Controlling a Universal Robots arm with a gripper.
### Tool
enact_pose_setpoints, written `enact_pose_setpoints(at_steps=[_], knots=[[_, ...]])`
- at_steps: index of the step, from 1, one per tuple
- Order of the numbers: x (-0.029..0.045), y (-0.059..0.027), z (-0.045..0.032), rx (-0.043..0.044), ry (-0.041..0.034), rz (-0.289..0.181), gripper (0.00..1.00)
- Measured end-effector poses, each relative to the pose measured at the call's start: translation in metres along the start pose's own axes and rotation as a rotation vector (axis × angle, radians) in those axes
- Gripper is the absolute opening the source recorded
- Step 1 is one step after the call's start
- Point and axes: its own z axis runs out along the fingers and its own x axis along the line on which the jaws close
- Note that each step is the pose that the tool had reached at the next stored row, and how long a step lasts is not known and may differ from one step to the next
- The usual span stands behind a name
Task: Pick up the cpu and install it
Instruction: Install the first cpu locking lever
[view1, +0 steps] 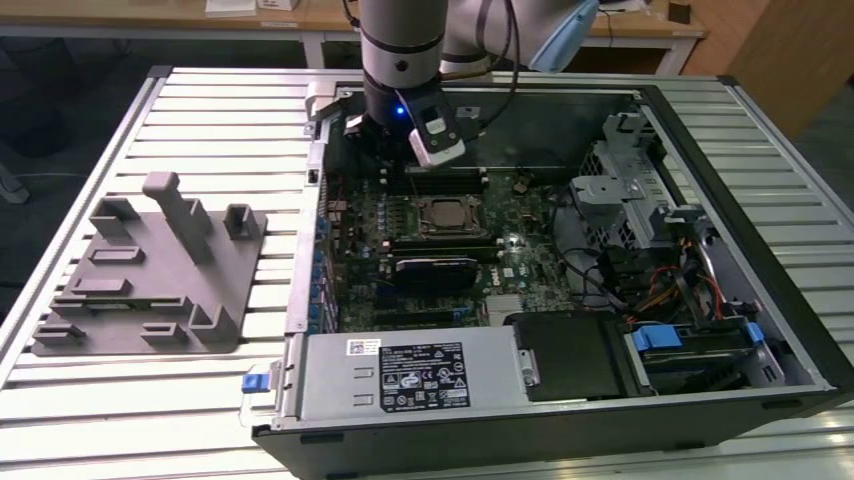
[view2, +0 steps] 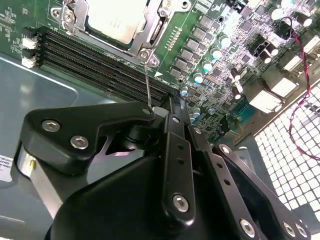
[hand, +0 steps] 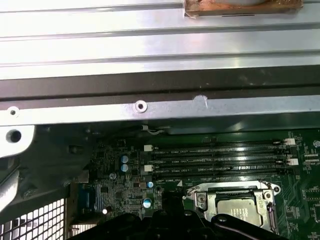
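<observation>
Exterior view: tool (view1: 396, 155) over the open computer case (view1: 787, 330), near the cpu (view1: 441, 215) seated on the motherboard (view1: 534, 260); the tool is closed. Second wrist view: thin socket lever (view2: 146, 82) beside the tool (view2: 171, 107); slow, square motion clear of the memory slots (view2: 100, 62) seems wise. First wrist view: cpu (hand: 240, 212) within socket frame (hand: 200, 197).

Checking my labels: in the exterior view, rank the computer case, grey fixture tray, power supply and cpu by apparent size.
Largest to smallest: computer case, grey fixture tray, power supply, cpu.
</observation>
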Motion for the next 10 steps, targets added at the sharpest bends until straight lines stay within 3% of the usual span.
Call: enact_pose_setpoints(at_steps=[4, 10], knots=[[0.0, 0.0, 0.0001, -0.0149, 0.0011, 0.0, 0.11], [-0.0012, 0.0, 0.0001, -0.0157, 0.0011, 0.0, 0.11]])
